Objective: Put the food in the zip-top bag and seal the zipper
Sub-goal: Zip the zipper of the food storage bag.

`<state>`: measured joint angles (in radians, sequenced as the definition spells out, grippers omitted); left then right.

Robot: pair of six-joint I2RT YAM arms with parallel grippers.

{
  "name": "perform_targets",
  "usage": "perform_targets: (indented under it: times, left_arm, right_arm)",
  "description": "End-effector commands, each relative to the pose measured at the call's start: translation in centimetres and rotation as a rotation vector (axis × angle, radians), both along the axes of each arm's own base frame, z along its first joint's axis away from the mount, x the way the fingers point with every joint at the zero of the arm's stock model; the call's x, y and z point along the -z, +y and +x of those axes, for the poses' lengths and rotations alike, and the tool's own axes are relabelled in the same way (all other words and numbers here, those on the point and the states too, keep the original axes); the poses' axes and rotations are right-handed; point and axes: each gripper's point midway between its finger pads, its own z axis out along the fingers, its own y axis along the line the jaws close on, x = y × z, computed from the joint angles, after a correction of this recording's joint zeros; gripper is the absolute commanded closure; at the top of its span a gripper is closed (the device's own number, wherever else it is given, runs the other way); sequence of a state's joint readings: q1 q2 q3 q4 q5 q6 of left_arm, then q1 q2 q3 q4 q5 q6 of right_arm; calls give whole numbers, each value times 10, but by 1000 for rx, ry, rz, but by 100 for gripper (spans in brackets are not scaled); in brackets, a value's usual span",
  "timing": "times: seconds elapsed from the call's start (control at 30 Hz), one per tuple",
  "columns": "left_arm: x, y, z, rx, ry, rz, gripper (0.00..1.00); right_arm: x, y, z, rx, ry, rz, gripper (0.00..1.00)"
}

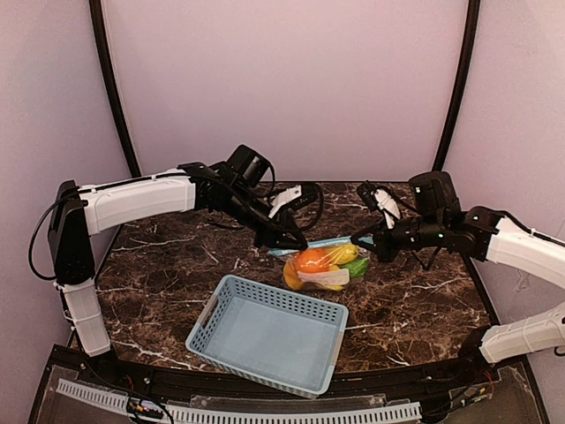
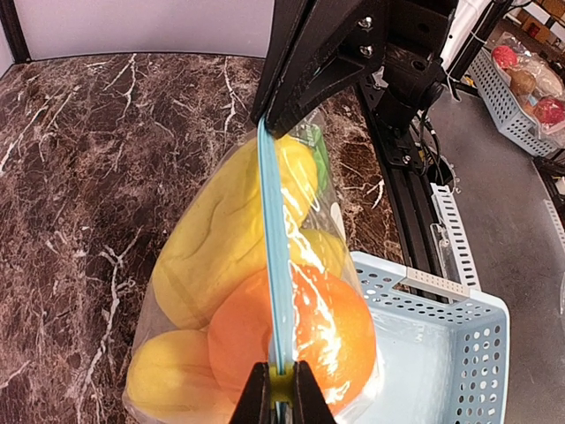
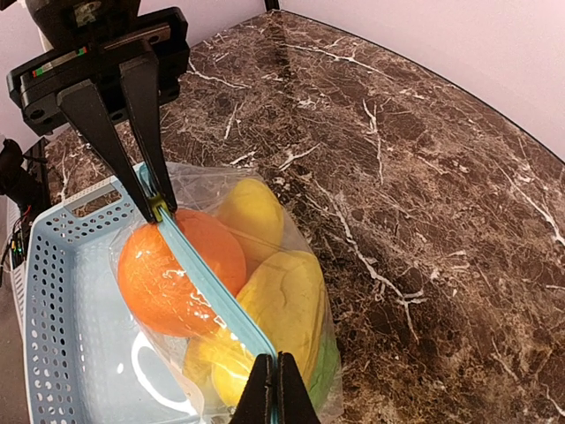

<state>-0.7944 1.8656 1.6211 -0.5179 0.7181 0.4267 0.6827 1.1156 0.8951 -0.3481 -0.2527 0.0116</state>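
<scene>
The clear zip-top bag (image 1: pixel 325 265) is stretched between both grippers, over the marble beside the basket's far rim. Through the plastic the food shows: a round orange (image 2: pixel 327 327), yellow fruits (image 2: pixel 221 238) and a green piece (image 3: pixel 325 375). The light blue zipper (image 2: pixel 274 247) runs as a taut, straight strip along the bag's top. My left gripper (image 2: pixel 282 389) is shut on one end of it, pinching a small yellow-green tab. My right gripper (image 3: pixel 276 389) is shut on the other end. From above, the left gripper (image 1: pixel 296 243) and right gripper (image 1: pixel 360 238) face each other across the bag.
A light blue perforated basket (image 1: pixel 205 322) sits empty near the table's front, just below the bag. Dark marble table (image 1: pixel 159 256) spreads left and right. Purple walls close the back and sides. Off the table, another basket of items (image 2: pixel 521 88) shows in the left wrist view.
</scene>
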Motion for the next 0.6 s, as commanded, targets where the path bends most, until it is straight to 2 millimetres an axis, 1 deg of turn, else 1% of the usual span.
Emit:
perform_targets:
  times: [0.0,0.57]
  left_arm:
    - [-4,34,-1,-55,37,87,99]
    - [-3,41,6,-75,19,98,99]
  right_arm:
    - [1,-35,17,156,-40,-80,100]
    - [-5,-51,24,231,-67,-103,100]
